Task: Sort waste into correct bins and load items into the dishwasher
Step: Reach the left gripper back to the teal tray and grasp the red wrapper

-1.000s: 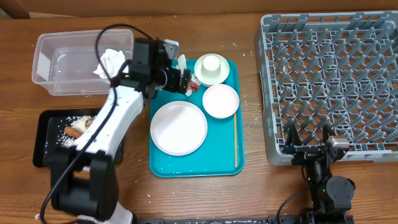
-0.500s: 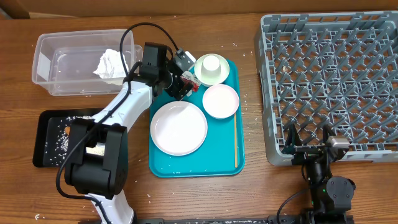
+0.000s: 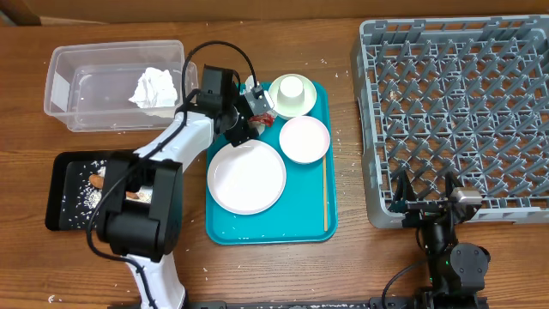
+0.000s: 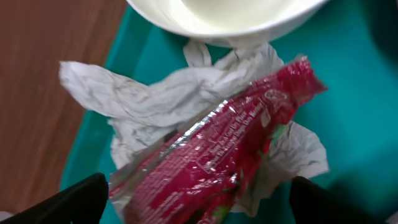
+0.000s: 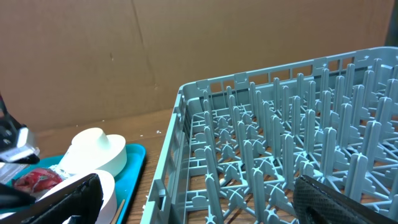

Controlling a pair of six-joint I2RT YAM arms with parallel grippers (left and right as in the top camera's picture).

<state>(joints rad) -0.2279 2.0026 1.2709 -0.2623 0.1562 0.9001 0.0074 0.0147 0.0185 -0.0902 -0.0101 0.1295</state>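
A red shiny wrapper (image 4: 230, 149) lies on a crumpled white napkin (image 4: 149, 99) in the teal tray's far left corner, beside a bowl (image 4: 230, 15). My left gripper (image 3: 251, 110) is open right over them, its fingertips (image 4: 81, 199) standing on either side of the wrapper. Another napkin (image 3: 154, 86) lies in the clear tub (image 3: 86, 116). The black tray (image 3: 64, 202) holds rice and an orange-brown stick (image 3: 97, 180). On the teal tray sit a large plate (image 3: 246, 176), a small bowl (image 3: 304, 138), and a cup (image 3: 292, 86) upside down in a second bowl. My right gripper (image 3: 425, 184) rests open at the grey rack's (image 3: 455, 112) near edge.
A thin wooden stick (image 3: 324, 193) lies along the right side of the teal tray (image 3: 309, 219). Rice grains are scattered on the wooden table around the tray. The rack's near left wall (image 5: 180, 143) stands close in front of the right gripper (image 5: 199, 211).
My left arm has folded in and straightened up beside the tub, with its gripper settling lower over the wrapper and napkin. The right arm has not moved.
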